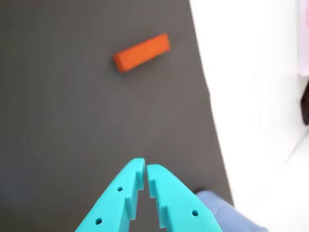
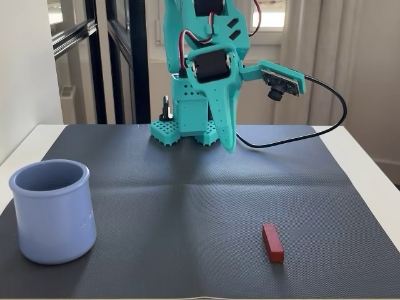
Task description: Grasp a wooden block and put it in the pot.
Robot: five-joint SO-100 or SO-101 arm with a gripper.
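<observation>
Hand: the teal hand [image 2: 230, 145] hangs tip-down above the far middle of the dark mat [image 2: 187, 206], close to the arm's base [image 2: 184, 122]; in the wrist view its two fingers meet at the tips [image 1: 145, 170] with only a hairline slit between them, so it is clenched and carries nothing.
Wooden block: the red wooden block [image 2: 272, 242] lies flat on the mat near the front edge, right of centre in the fixed view, touching nothing else.
Pot: the pale blue pot [image 2: 53, 210] stands upright at the front left of the mat in the fixed view, well apart from the block; what shows of its inside looks empty.
Counter: a white counter [image 2: 369, 181] shows around the mat's edges.
Key relation: in the wrist view the block [image 1: 142, 52] sits ahead of the fingertips and slightly left of their line, well apart from them; in the fixed view it lies toward the camera and to the right of the hand.
Long axis: in the wrist view the bar runs mostly crosswise, its right end tilted up; in the fixed view it points roughly toward the camera.
Step in hand: judged as the approach, grasp not yet begun.
Next move needs: the fingers spread, a reach forward and down, and probably a wrist turn so they close across the narrow sides.
Risk: a closed or misaligned hand would nudge the bar aside.
</observation>
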